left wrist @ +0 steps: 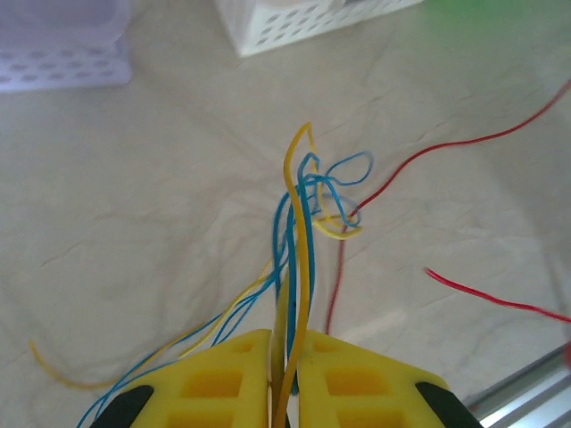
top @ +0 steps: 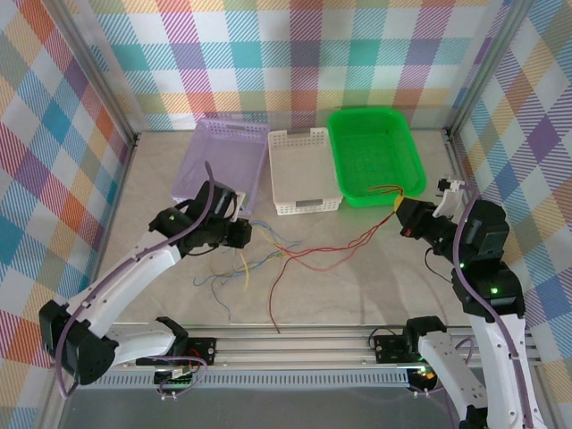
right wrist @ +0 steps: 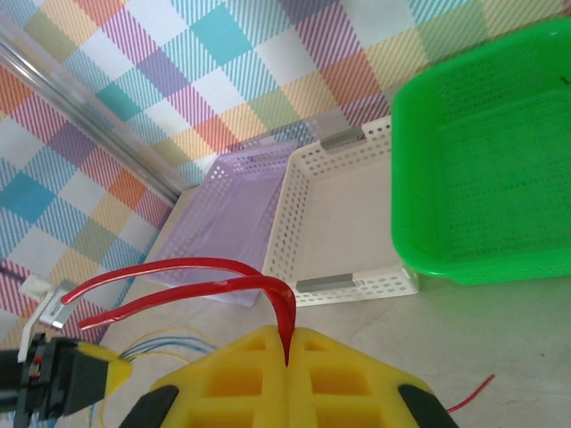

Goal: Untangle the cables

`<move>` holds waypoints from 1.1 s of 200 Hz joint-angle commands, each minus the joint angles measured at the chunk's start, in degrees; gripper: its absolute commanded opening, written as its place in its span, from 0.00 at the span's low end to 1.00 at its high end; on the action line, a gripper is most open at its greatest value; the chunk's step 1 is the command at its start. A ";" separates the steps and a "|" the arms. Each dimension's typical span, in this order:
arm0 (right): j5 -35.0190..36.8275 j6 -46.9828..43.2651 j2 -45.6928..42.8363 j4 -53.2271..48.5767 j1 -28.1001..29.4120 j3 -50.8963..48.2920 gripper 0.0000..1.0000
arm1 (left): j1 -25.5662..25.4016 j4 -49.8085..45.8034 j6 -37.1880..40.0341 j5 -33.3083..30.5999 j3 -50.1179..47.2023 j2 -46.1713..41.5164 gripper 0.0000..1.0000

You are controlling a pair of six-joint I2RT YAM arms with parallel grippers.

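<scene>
The cables lie in a loose tangle on the table between the two arms. Blue and yellow cables run up out of my left gripper, whose yellow jaws stand a narrow slit apart with these strands pinched between them. In the top view the left gripper sits at the left end of the tangle. Two red cables arch out of my right gripper, shut tight on them. The right gripper holds them at the green basket's near corner, and the red cables trail left across the table.
Three baskets stand in a row at the back: purple, white and green. An aluminium rail runs along the near edge. Checked walls close in the left, back and right sides.
</scene>
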 commanded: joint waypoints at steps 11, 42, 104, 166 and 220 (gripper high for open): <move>-3.39 0.92 2.02 4.30 0.18 -0.92 0.00 | -0.34 1.15 1.85 4.82 5.46 5.86 0.15; -4.30 1.74 3.02 5.62 0.15 -1.70 0.00 | -0.43 3.19 3.35 8.69 5.38 9.72 0.24; -2.33 2.47 2.97 6.43 0.18 -3.11 0.00 | -0.43 9.19 4.49 13.39 -1.62 7.37 0.42; -2.83 2.79 4.65 7.60 0.18 -4.95 0.00 | -0.43 14.48 3.66 14.97 -5.11 1.93 0.60; -7.15 4.46 7.57 9.94 0.18 -5.78 0.00 | -0.43 21.93 1.46 21.49 -9.57 -3.89 1.00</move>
